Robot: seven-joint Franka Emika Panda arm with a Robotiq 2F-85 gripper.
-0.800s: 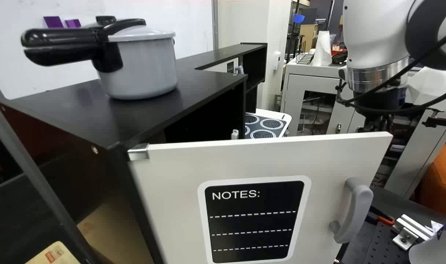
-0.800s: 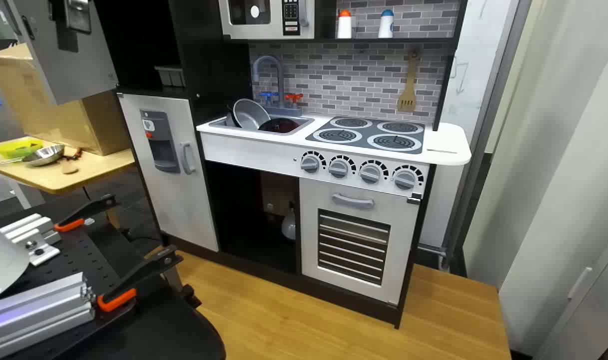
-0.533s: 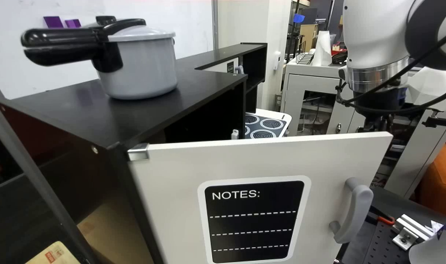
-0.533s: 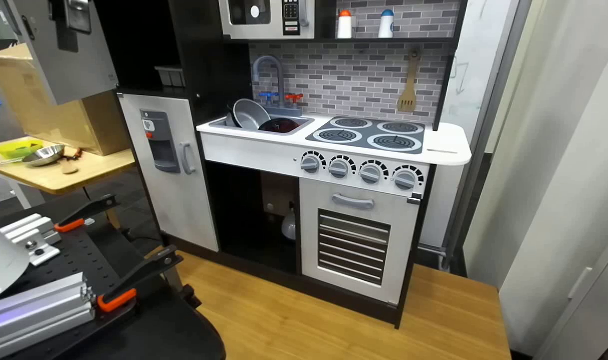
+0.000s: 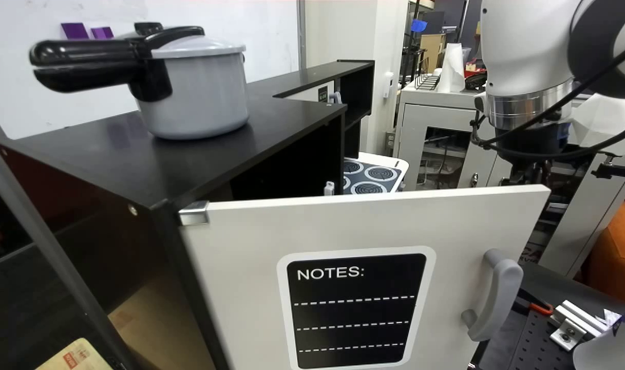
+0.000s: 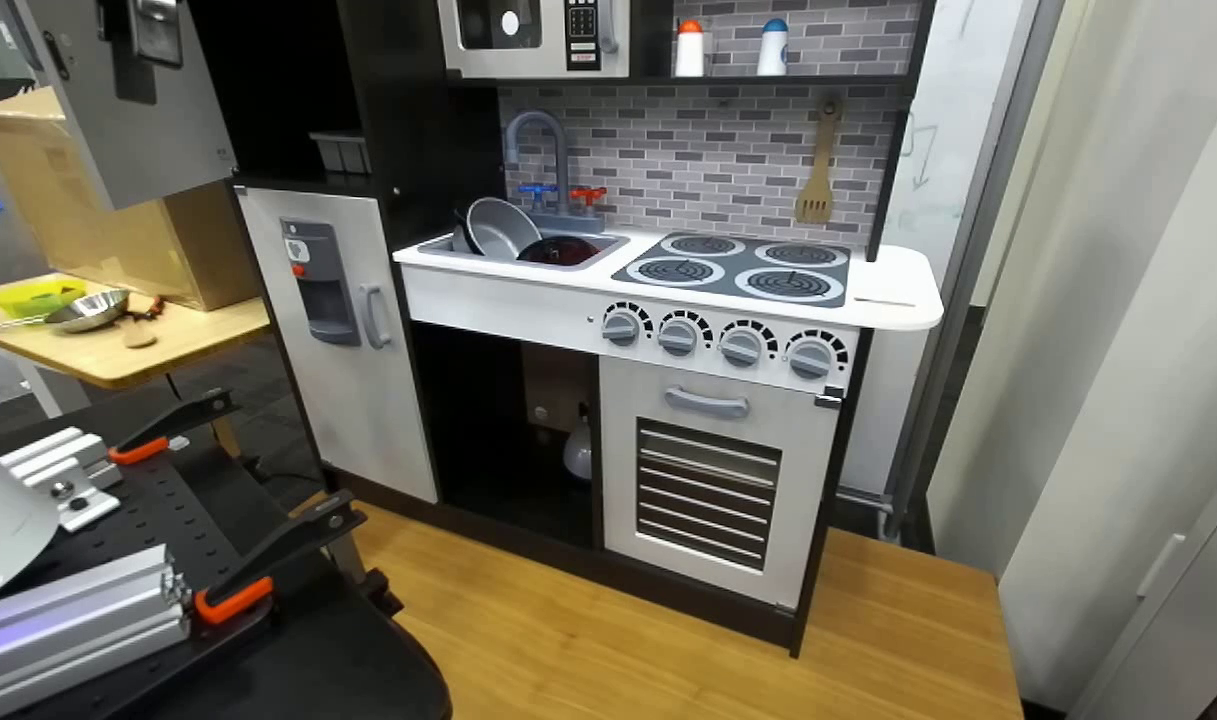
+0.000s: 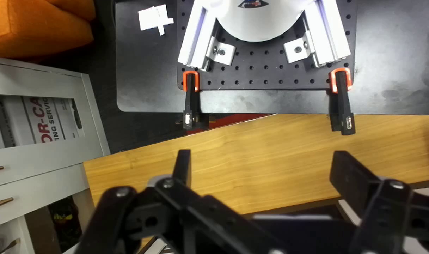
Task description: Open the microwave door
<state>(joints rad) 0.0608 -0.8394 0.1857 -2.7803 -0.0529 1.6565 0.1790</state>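
Microwave door: found in an exterior view high on the play kitchen, left of the shelf; it appears to be closed, though its top is cut off by the view.
Handle: mounted on the right side of the front, just beside the keypad.
Gripper: seen in the wrist view over a wooden surface, its fingers spread wide apart.
Arm: pointed downward at the right in an exterior view.
In the way: a cabinet door marked NOTES is swung open across the near foreground there, and the gripper is partly hidden behind it.
Shakers: stood upright on the shelf to the right of the microwave door, the orange-topped one nearer to it than the blue-topped one.
Spatula: hung on the brick-patterned wall, above the stovetop.
Sink: occupied by a metal pan, which is leaned at a tilt.
Pot: lidded, black-handled, and set on the black cabinet top at the left.
Clamps: two, with orange ends, fastened well apart at the edge of the dark table.
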